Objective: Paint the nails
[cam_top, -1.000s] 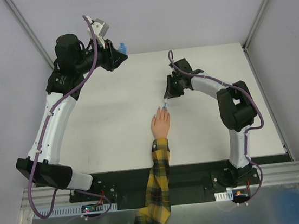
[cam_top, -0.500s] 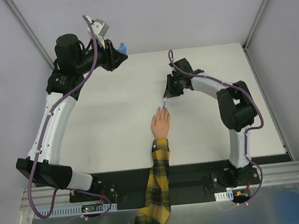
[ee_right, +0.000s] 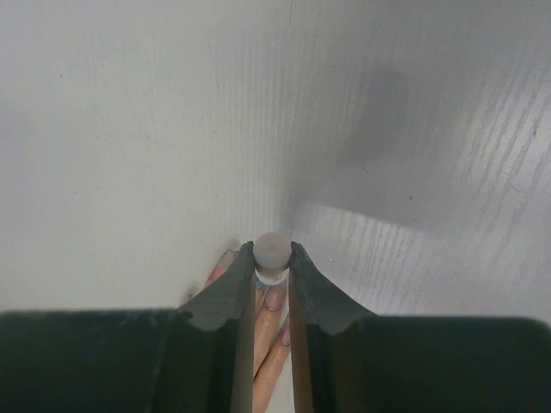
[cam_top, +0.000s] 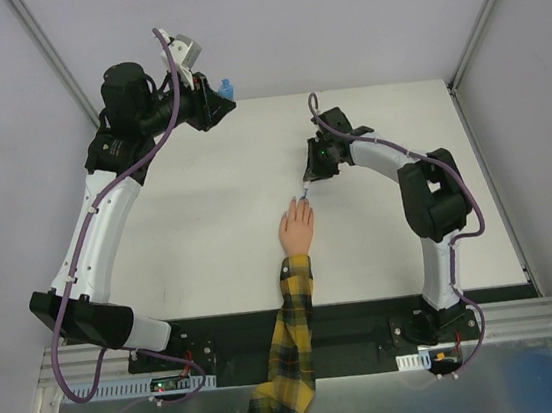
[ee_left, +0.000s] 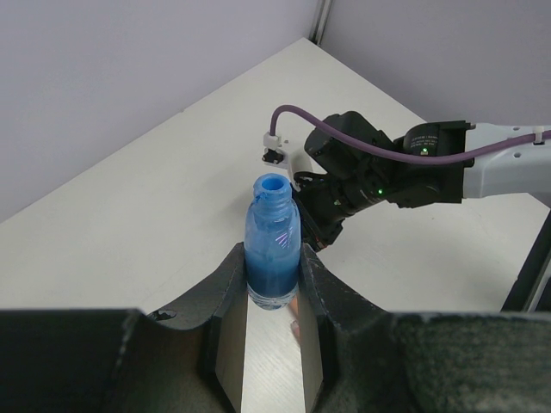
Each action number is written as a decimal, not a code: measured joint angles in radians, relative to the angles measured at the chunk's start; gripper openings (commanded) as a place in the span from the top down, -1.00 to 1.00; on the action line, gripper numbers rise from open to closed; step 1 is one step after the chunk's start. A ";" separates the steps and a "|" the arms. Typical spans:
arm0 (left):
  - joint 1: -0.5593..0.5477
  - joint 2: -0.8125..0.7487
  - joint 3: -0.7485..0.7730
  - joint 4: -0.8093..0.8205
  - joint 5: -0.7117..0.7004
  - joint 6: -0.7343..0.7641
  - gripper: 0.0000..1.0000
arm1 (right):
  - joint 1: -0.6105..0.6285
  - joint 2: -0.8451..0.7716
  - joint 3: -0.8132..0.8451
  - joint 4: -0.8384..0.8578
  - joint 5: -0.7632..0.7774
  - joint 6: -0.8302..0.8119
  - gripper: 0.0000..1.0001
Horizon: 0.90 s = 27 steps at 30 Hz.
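Note:
A small peach hand in a yellow-black plaid sleeve lies on the white table, fingers pointing away. Its nails show skin-toned under my right gripper, which is shut on the white brush cap. In the top view the right gripper hangs just beyond the fingertips, and the brush slants down to them. At the table's far left my left gripper is shut on an uncapped blue bottle, held upright above the table.
The white table ends in a black strip at the near edge. Grey walls and metal frame posts close off the back and sides. The right arm shows beyond the bottle in the left wrist view.
The right gripper has stayed in place over the fingertips. The left arm, the bottle and the hand have not moved.

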 measured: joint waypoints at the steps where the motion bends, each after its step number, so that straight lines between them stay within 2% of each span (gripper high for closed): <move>1: 0.000 0.000 0.000 0.000 0.000 0.000 1.00 | 0.000 0.000 0.000 0.000 0.000 0.000 0.99; 27: 0.000 0.000 0.000 0.006 0.006 -0.009 1.00 | -0.024 0.014 -0.001 0.047 -0.029 0.045 0.99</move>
